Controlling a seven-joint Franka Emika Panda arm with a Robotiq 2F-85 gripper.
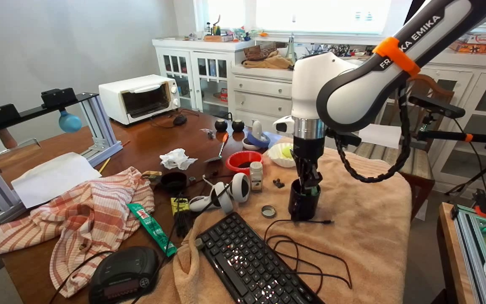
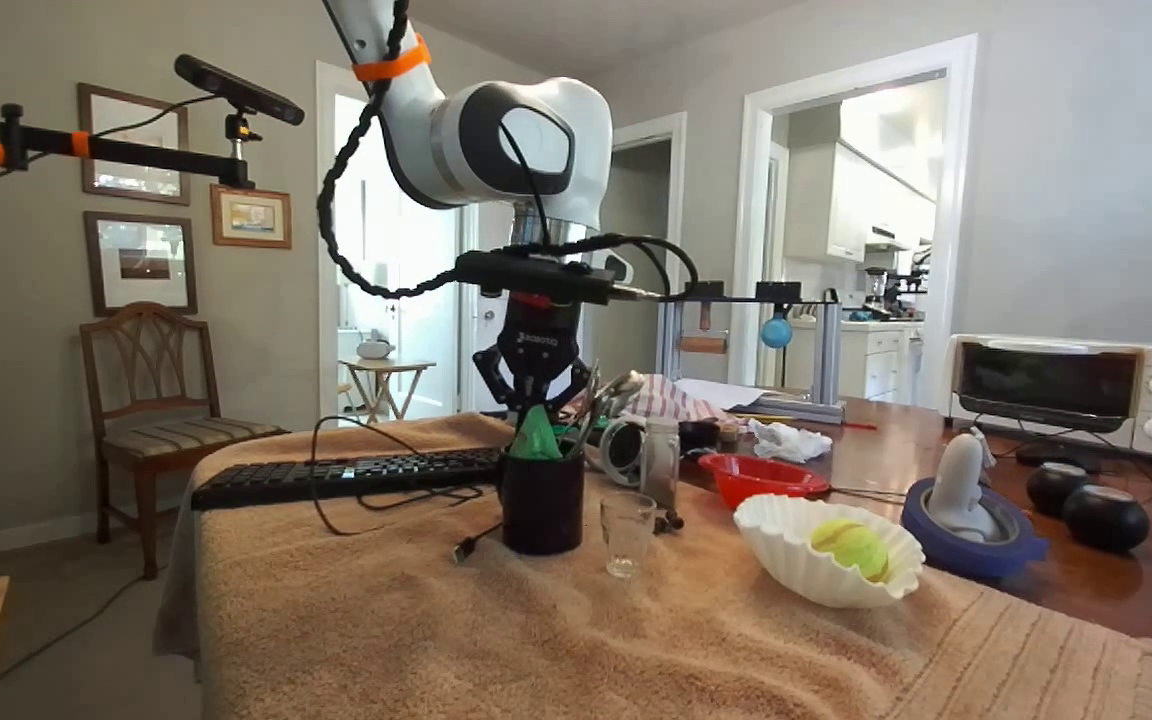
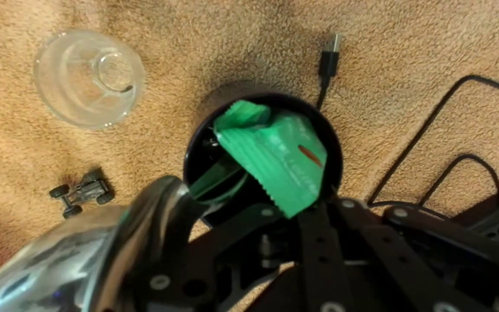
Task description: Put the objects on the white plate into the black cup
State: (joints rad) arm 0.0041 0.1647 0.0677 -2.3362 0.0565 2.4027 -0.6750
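The black cup (image 1: 304,207) stands on the brown towel; it also shows in an exterior view (image 2: 542,505) and in the wrist view (image 3: 332,164). My gripper (image 2: 533,405) points straight down at its mouth. Its fingers come together on the top corner of a green packet (image 2: 536,438), and the pads themselves are hidden. In the wrist view the packet (image 3: 275,151) sits within the cup's mouth. The white fluted dish (image 2: 786,565) stands apart on the towel with a yellow-green ball (image 2: 851,548) in it; both exterior views show the ball (image 1: 287,151).
Shiny metal utensils (image 2: 601,395) stick up beside my gripper, large in the wrist view (image 3: 72,264). A clear glass (image 2: 626,535) and a small black toy car (image 3: 87,190) are close by. A jar (image 1: 256,177), red bowl (image 1: 245,160), cable and keyboard (image 1: 251,257) surround the cup.
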